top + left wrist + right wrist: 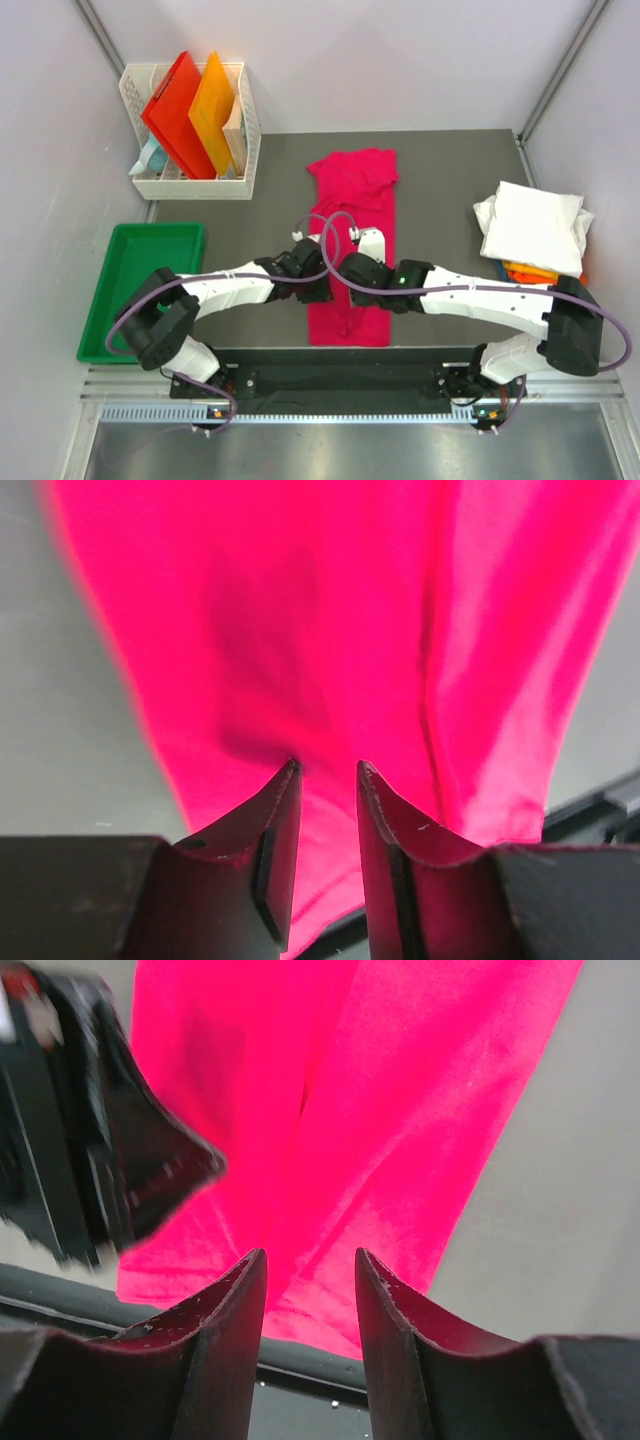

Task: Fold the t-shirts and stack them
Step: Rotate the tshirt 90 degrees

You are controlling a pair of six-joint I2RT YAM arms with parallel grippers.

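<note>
The pink t-shirt point(352, 190) lies as a long narrow strip down the middle of the counter point(440, 170). The left hand point(328, 770) and right hand point(310, 1256) hang over its near half, jaws apart, holding nothing. The likely next move is to pinch the near hem and fold it toward the collar.

Robotics laboratory test cell: grey table point(450, 170) walled by plain white panels point(40, 150) on metal struts point(100, 35), twin arms point(240, 288) bolted to a rail point(340, 378); white basket point(250, 130) and green tray point(140, 280) well left of the left end effector point(328, 768).
</note>
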